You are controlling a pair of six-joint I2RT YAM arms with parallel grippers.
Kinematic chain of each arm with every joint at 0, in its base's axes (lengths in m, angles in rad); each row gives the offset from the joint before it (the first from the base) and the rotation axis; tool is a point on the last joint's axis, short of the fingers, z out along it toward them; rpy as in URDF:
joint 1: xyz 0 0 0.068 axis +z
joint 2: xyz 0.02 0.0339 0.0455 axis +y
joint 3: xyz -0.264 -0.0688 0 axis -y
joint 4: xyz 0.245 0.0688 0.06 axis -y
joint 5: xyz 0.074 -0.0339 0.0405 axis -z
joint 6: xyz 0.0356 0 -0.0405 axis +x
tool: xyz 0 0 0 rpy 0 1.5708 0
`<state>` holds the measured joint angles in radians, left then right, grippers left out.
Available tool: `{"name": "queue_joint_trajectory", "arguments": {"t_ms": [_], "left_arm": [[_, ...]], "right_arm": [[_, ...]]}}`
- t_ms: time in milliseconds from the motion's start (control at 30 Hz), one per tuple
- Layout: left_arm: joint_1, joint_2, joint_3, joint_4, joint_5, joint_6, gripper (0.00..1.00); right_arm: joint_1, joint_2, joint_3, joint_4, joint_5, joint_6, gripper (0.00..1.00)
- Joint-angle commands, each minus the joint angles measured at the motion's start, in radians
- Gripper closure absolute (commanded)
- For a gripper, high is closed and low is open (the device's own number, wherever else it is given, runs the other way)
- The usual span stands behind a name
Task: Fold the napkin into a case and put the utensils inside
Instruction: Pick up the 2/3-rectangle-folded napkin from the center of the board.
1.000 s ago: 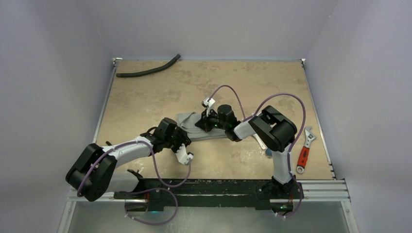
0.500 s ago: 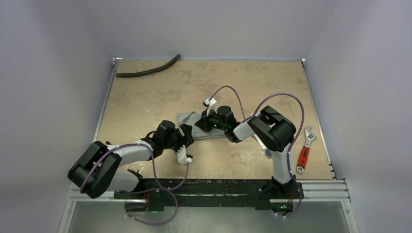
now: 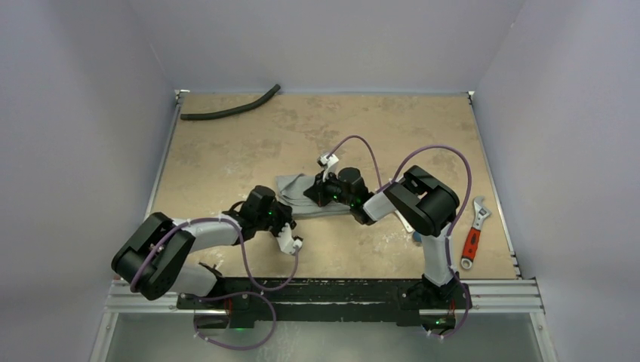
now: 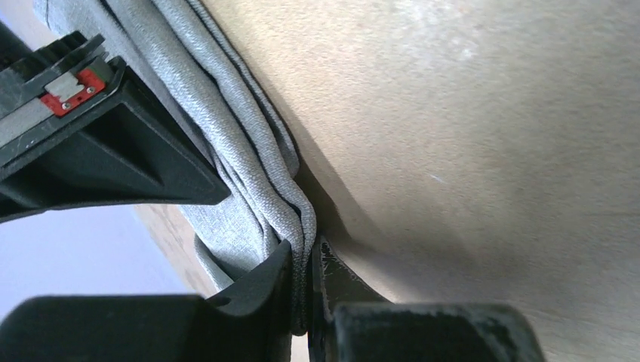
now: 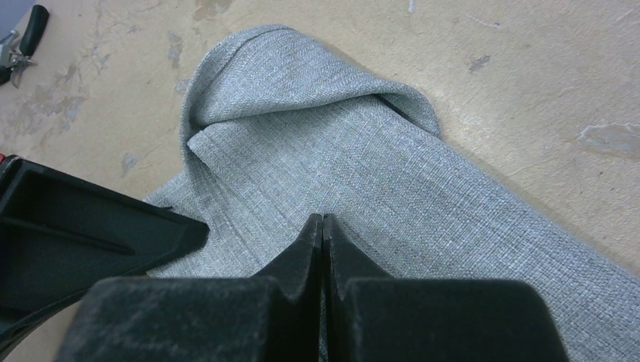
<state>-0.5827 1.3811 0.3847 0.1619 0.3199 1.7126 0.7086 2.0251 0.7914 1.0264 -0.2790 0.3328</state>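
Plain pale lilac walls (image 3: 324, 38) are enclosing the workspace on three sides. A tan, mottled tabletop (image 3: 423, 128) is lying between them, its surface showing pale scuffs. A metal rail (image 3: 498, 290) is running along the near edge. Soft, even light is casting only faint shadows.
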Motion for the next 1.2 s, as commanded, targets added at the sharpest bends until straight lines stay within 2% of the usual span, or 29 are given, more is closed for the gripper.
{"name": "queue_joint_trajectory", "arguments": {"t_ms": [0, 167, 333, 367, 433, 500, 600, 733, 767, 800, 833, 867, 1167], "left_arm": [[0.005, 0.011, 0.06, -0.035, 0.022, -0.15, 0.93], [0.006, 0.023, 0.105, -0.027, 0.011, -0.275, 1.0], [0.014, 0.04, 0.2, -0.192, 0.065, -0.335, 1.0], [0.016, 0.042, 0.218, -0.236, 0.077, -0.341, 1.0], [0.018, 0.044, 0.249, -0.305, 0.096, -0.351, 1.0], [0.021, 0.044, 0.27, -0.362, 0.11, -0.348, 1.0], [0.02, 0.041, 0.274, -0.412, 0.12, -0.335, 1.0], [0.02, 0.033, 0.26, -0.474, 0.119, -0.259, 1.0], [0.02, 0.028, 0.25, -0.476, 0.113, -0.243, 0.94], [0.02, 0.023, 0.24, -0.472, 0.106, -0.232, 0.77], [0.02, 0.02, 0.23, -0.462, 0.099, -0.229, 0.66], [0.02, 0.016, 0.226, -0.46, 0.094, -0.219, 0.62], [0.02, -0.02, 0.265, -0.593, 0.094, -0.173, 0.48]], "right_arm": [[0.002, 0.015, -0.038, -0.03, 0.01, -0.002, 1.0], [0.002, -0.004, -0.066, 0.016, -0.017, -0.01, 1.0], [0.003, -0.057, -0.144, 0.153, -0.063, -0.047, 1.0], [0.003, -0.07, -0.161, 0.185, -0.075, -0.06, 0.96], [0.004, -0.096, -0.197, 0.256, -0.091, -0.084, 0.79], [0.003, -0.117, -0.225, 0.314, -0.104, -0.104, 0.68], [0.004, -0.131, -0.248, 0.361, -0.108, -0.122, 0.6], [0.004, -0.131, -0.242, 0.357, -0.112, -0.129, 0.59], [0.005, -0.128, -0.235, 0.349, -0.106, -0.128, 0.59], [0.007, -0.124, -0.219, 0.325, -0.101, -0.129, 0.6], [0.007, -0.118, -0.206, 0.3, -0.1, -0.128, 0.6], [0.011, -0.113, -0.191, 0.286, -0.1, -0.127, 0.6], [0.065, -0.084, -0.117, 0.209, -0.021, -0.116, 0.74]]}}
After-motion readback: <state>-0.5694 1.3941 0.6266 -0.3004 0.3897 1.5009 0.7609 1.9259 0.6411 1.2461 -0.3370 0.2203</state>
